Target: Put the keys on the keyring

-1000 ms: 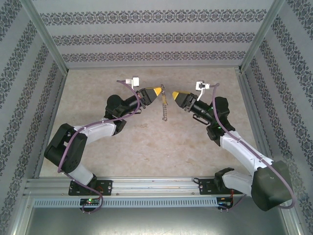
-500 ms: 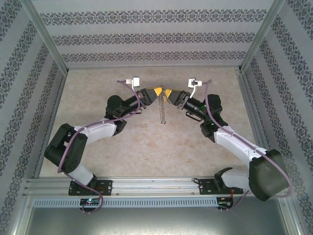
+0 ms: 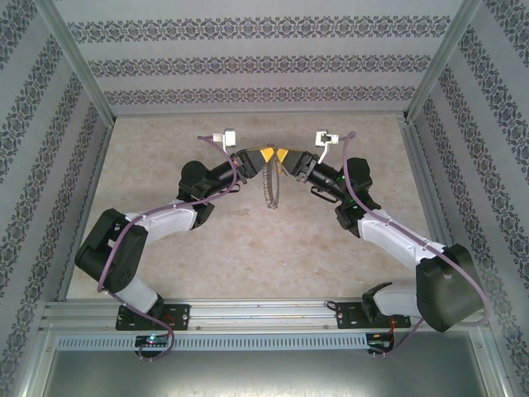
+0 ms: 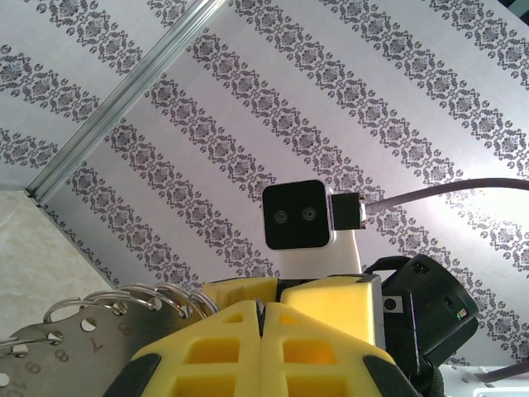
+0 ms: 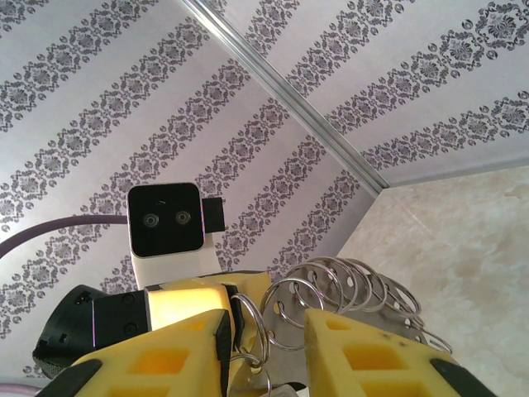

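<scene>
The keyring (image 3: 270, 188) is a grey metal strip carrying several wire rings (image 5: 355, 285). It hangs over the middle of the table from my left gripper (image 3: 265, 157). In the left wrist view my left gripper (image 4: 261, 308) is shut on the thin edge of one ring, and the numbered strip (image 4: 74, 343) trails off to the left. My right gripper (image 3: 286, 159) meets it tip to tip. Its yellow fingers (image 5: 372, 356) stand apart around a ring (image 5: 263, 322), which lies close to the left-hand finger. No keys can be made out.
The beige tabletop (image 3: 248, 248) is walled by patterned panels and aluminium posts (image 3: 78, 62). Each wrist camera faces the other arm's camera block (image 4: 297, 215), so the two arms are very close. A metal rail (image 3: 248, 310) runs along the near edge.
My right gripper has moved left up to the left gripper's tip, and its jaws have narrowed around a ring. The left arm has held still with the keyring hanging.
</scene>
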You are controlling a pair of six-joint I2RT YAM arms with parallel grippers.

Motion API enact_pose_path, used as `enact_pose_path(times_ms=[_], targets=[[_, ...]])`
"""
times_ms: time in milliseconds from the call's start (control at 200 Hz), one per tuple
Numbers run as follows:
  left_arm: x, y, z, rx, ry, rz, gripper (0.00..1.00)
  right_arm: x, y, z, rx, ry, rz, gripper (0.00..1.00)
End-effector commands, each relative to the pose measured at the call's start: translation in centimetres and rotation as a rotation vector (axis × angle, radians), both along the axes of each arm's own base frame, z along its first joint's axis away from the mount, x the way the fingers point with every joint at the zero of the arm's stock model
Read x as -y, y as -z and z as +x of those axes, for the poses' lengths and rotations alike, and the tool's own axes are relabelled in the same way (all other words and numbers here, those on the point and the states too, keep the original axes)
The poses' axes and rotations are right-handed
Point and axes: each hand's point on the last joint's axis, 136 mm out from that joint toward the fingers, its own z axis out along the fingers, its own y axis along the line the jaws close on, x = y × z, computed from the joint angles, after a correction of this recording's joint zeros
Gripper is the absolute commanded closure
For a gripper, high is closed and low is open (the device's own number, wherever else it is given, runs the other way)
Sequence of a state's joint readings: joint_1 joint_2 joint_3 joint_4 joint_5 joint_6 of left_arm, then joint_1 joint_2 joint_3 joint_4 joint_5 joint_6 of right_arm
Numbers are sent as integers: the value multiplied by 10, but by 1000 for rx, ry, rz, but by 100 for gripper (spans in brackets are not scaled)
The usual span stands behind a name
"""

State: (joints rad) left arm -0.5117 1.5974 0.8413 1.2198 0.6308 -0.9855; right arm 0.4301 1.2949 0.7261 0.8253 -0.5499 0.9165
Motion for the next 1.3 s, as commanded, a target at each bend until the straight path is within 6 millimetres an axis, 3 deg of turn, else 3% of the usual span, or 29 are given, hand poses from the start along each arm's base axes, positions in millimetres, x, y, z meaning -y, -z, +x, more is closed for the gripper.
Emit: enact_pose_path(times_ms=[0, 515, 620, 829, 1004, 1044, 1129, 1294], targets=[[2, -18, -12, 67, 20, -48, 100, -6, -25, -5, 72, -29, 42, 69], [2, -17, -12, 67, 20, -48, 100, -12, -27, -6, 75, -58, 50, 71], [2, -17, -12, 66, 20, -47, 100, -12, -24, -7, 71, -57, 47, 77], [3, -17, -11, 68, 20, -44, 100, -9, -20, -7, 67, -52, 41, 100], [3, -17, -11, 72, 21, -19, 100, -4, -20, -5, 71, -43, 30, 100], [2, -18, -11, 76, 18, -2, 93, -1, -20, -4, 72, -40, 25, 100], [-4, -20, -9, 82, -2, 40, 69, 5, -21, -2, 75, -42, 7, 100], [-17, -21, -7, 94, -57, 155, 53, 15, -19, 1, 80, -88, -29, 100]])
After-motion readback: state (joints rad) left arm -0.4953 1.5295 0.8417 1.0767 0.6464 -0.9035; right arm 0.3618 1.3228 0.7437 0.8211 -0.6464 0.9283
